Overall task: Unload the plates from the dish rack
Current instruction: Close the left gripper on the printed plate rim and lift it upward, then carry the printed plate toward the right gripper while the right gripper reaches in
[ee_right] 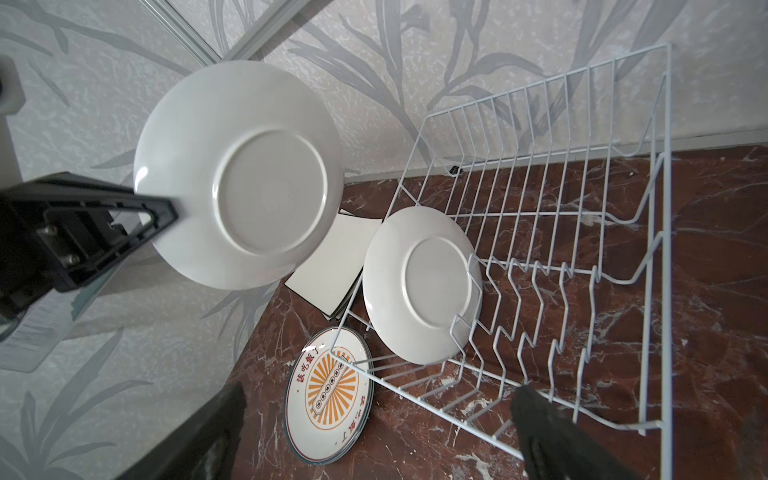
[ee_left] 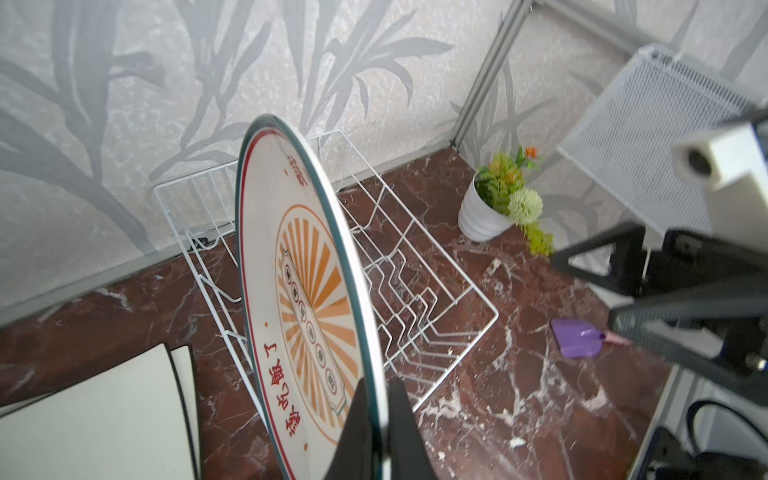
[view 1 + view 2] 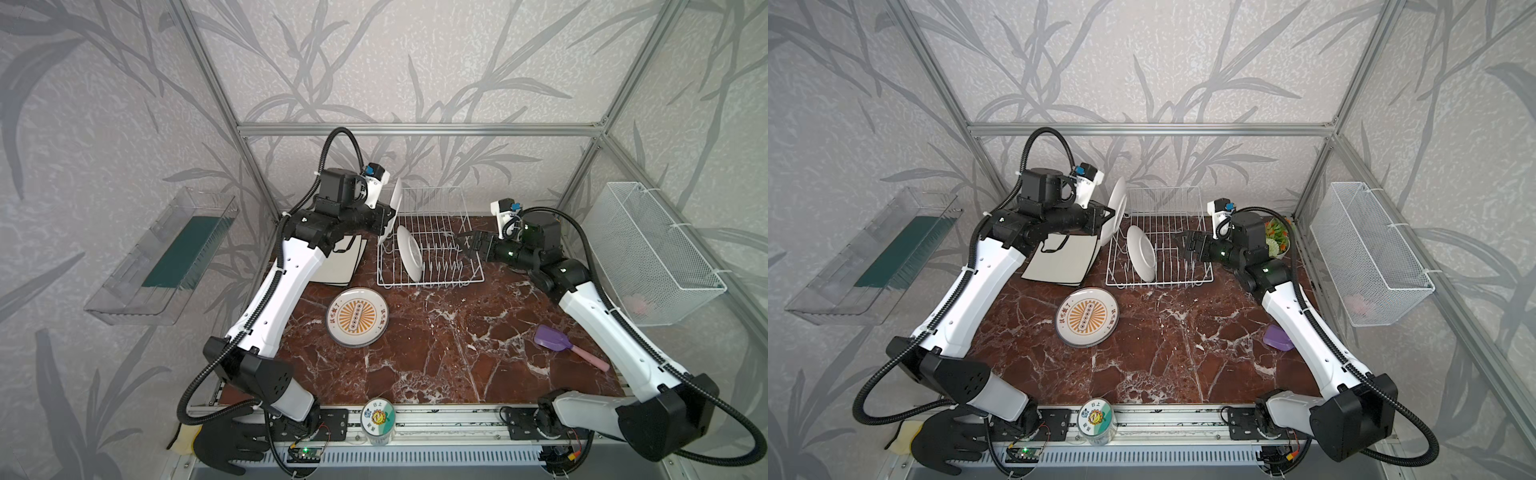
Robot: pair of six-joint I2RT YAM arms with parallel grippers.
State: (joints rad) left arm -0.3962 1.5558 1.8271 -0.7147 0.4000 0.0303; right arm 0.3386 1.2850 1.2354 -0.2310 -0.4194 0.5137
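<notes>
ur left claw [image 2: 376,392] is pinching the sunburst plate [image 2: 299,291] by the rim, keeping it on edge to clear the dish rack [image 3: 430,285] tines just beyond, while ur right claw [image 3: 463,243] is hanging wide open & empty, facing the racked plate [image 3: 409,255] ahead.

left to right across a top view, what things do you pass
clear plastic tray → square plates → white plate standing in the dish rack → right gripper → purple scoop → white mesh basket

Orange-sunburst white plate [image 2: 307,291], white wire rack [image 3: 432,285]
</notes>
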